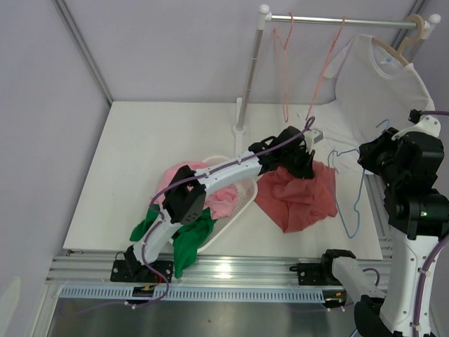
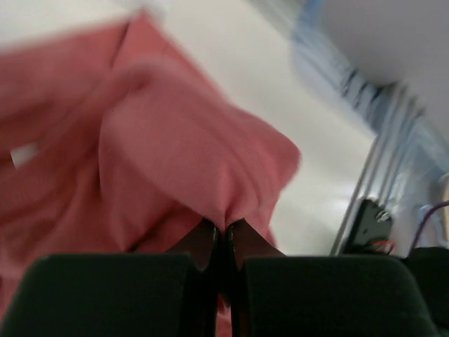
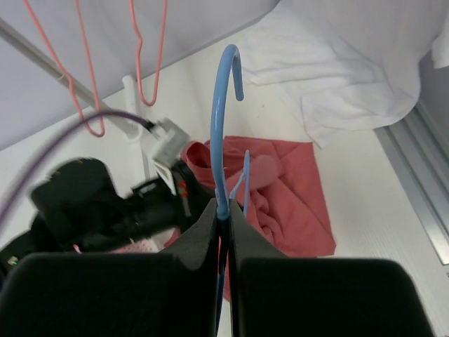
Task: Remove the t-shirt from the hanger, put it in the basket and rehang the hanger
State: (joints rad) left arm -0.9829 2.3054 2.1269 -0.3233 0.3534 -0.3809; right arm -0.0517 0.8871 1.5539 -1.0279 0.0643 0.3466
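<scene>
White table [image 1: 140,175] bore the red t-shirt [image 1: 298,200], its far edge pinched by the left gripper [image 2: 224,235]; the blue hanger [image 3: 215,140], clamped in the right gripper [image 3: 223,210], hung just right of it.

Clothes rail [image 1: 337,20], spare hangers and a filled basket [image 1: 247,197] on a white table [image 1: 161,154].
Two pink wire hangers [image 1: 285,70] are hung bare from the rail, and a white t-shirt [image 1: 372,91] is draped on a wooden hanger [image 1: 407,43] at its right end. The white basket is set near the table's front edge; a pink garment [image 1: 224,200] is piled in it and a green garment [image 1: 189,246] is spilled over its near rim.
</scene>
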